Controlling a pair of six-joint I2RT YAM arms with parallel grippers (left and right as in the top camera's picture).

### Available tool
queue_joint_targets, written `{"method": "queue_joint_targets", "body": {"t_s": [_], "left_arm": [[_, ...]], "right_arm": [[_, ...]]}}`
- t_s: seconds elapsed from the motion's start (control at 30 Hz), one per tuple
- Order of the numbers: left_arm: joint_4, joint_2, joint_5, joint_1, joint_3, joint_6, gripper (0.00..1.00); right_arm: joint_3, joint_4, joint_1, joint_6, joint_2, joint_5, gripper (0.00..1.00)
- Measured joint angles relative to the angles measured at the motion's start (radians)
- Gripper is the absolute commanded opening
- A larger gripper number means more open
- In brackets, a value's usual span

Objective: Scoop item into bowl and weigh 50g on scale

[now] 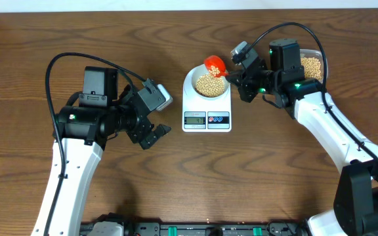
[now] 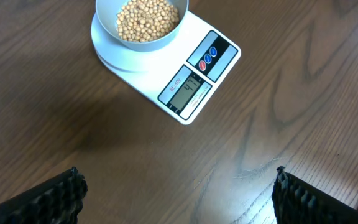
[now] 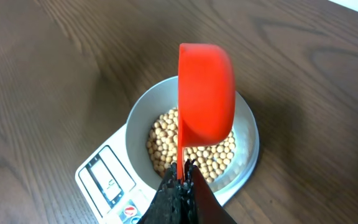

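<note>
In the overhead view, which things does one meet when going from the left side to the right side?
Left end effector → scale → right end effector → clear tub. The bowl and red scoop overlap the scale, so I leave them out.

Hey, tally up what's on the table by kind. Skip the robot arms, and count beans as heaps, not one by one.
Scale: 1
Bowl: 1
Red scoop: 1
Clear tub: 1
Bean heaps: 2, one in the bowl, one in the tub
Total: 6
</note>
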Motion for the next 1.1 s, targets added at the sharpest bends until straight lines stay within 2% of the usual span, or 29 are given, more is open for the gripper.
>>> {"method": "queue_joint_targets", "body": {"t_s": [1.1], "left_arm": [[0.0, 0.0, 0.0, 0.0, 0.0, 0.0, 0.98]], "right_arm": [[0.0, 0.003, 0.0, 0.056, -0.002, 0.004, 0.01]]}}
